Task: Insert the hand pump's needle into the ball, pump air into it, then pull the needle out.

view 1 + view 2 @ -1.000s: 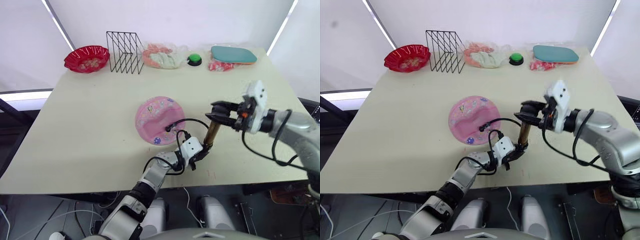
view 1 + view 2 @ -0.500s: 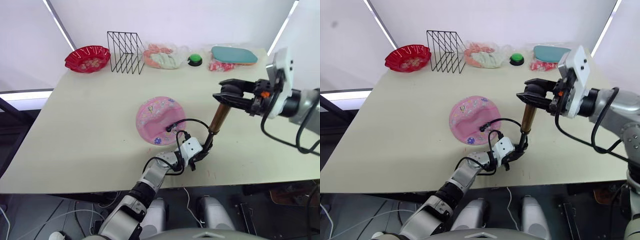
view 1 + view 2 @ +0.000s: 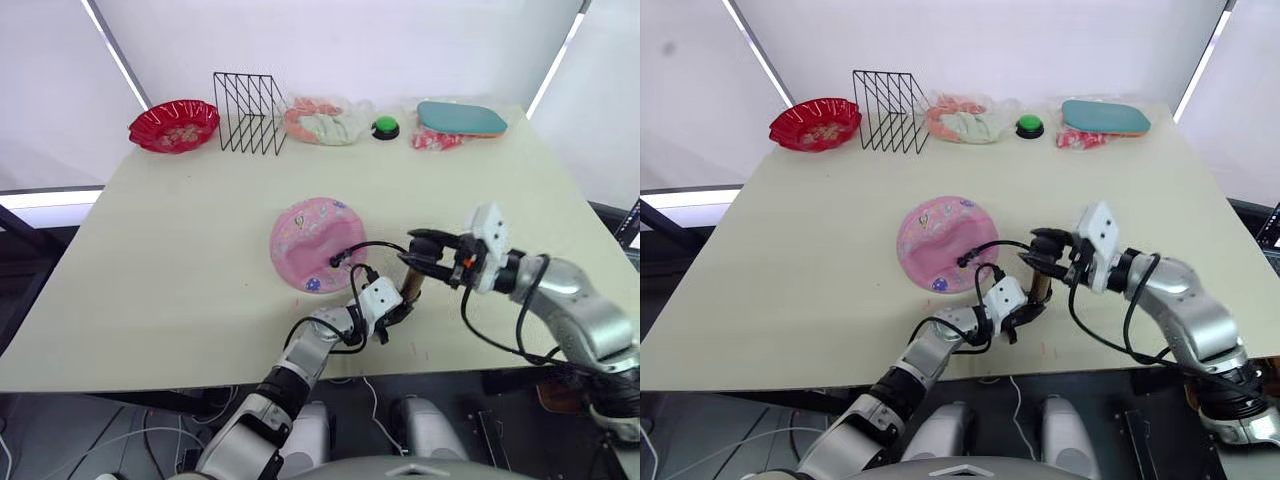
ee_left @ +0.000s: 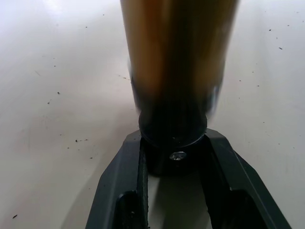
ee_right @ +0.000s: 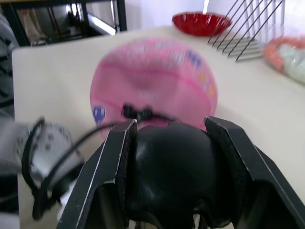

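The ball [image 3: 315, 245], a dented pink disc, lies mid-table. The hand pump [image 3: 411, 286] stands upright to its right, with just a short gold stretch showing. My left gripper [image 3: 396, 306] is shut on the pump's black lower end [image 4: 172, 138], right at the tabletop. From the right, my right gripper [image 3: 424, 254] is shut on the black handle [image 5: 171, 174] at the pump's top, pressed low. The thin black hose [image 3: 372, 246] loops from the pump to the ball's near right side [image 5: 137, 113]. The needle is hidden where the hose meets the ball.
Along the far edge stand a red bowl [image 3: 173, 122], a black wire rack [image 3: 248, 112], a bag of cloths [image 3: 322, 118], a green button [image 3: 384, 126] and a teal pad [image 3: 460, 118]. The table's front edge runs close in front of the pump.
My right gripper lifted the handle high half a second ago and has now pushed it back down, so the pump looks short. The left gripper stayed put on the base.
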Motion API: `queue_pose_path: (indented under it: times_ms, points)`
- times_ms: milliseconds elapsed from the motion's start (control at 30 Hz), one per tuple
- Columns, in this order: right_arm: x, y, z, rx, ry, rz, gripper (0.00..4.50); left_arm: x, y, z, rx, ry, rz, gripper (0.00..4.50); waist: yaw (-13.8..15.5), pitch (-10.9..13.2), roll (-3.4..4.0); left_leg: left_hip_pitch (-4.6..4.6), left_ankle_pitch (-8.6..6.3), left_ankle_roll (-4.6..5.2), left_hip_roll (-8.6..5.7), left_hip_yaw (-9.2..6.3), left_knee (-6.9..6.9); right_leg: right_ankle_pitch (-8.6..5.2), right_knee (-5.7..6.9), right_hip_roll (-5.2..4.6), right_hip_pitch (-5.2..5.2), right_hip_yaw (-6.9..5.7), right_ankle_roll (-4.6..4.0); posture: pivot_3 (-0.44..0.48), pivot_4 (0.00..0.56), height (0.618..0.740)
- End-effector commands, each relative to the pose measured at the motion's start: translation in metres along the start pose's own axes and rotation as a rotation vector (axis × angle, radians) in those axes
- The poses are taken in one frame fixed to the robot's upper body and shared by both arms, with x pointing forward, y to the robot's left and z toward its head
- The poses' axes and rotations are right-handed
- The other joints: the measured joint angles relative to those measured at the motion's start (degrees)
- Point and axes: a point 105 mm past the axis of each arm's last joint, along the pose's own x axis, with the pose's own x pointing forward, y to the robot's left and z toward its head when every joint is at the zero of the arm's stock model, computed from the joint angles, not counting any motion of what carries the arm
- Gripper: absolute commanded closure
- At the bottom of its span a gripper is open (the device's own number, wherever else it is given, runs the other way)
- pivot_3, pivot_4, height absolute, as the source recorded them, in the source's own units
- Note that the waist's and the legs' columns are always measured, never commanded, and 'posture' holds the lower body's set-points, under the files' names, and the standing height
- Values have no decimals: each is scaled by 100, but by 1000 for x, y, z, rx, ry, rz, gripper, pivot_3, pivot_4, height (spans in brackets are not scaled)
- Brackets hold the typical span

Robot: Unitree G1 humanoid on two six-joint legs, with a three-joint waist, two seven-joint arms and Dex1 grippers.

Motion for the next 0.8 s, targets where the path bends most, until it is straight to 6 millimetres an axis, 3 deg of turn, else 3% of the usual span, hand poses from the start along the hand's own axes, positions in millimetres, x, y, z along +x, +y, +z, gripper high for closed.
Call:
queue_pose_path:
  times_ms: [33,100,233,433,533,633,800]
  points:
    - [1,-2,-31,79,116,-13,2742,-3,-14,-24,-33,89,-49,3554,3,-10,-1,10,0,0,5,-2,-10,0,-8,4,8,-3,0,0,150,740]
    - [1,-7,-14,64,74,-26,2742,-3,-14,-25,-34,92,-48,3554,8,-9,1,21,0,0,13,-8,-19,0,-17,12,20,-8,0,0,150,740]
    - [-14,-20,56,-33,-49,-39,2742,-2,-17,-28,-36,104,-57,3554,30,23,27,6,0,0,11,-10,-16,1,-24,11,13,-8,0,0,150,740]
    - [-31,-20,117,-53,-122,-21,2742,-1,-18,-31,-36,111,-70,3554,61,44,49,-54,1,0,-12,-14,-19,16,-40,-2,-32,-3,18,0,150,740]
    - [-51,-21,149,-62,-146,-23,2742,0,-17,-30,-36,111,-71,3554,76,54,45,-71,1,2,-29,-16,-15,16,-45,-18,-39,-4,19,0,150,740]
    - [-57,-20,157,-55,-130,-26,2742,0,-18,-30,-36,109,-74,3554,87,56,42,-84,-3,10,-33,-21,-13,16,-51,-24,-44,-9,19,0,150,740]
    - [-44,-15,125,-27,-12,-21,2742,1,-19,-31,-41,105,-78,3554,95,52,41,-100,-5,12,-34,-21,-11,16,-51,-25,-57,-11,19,0,150,740]
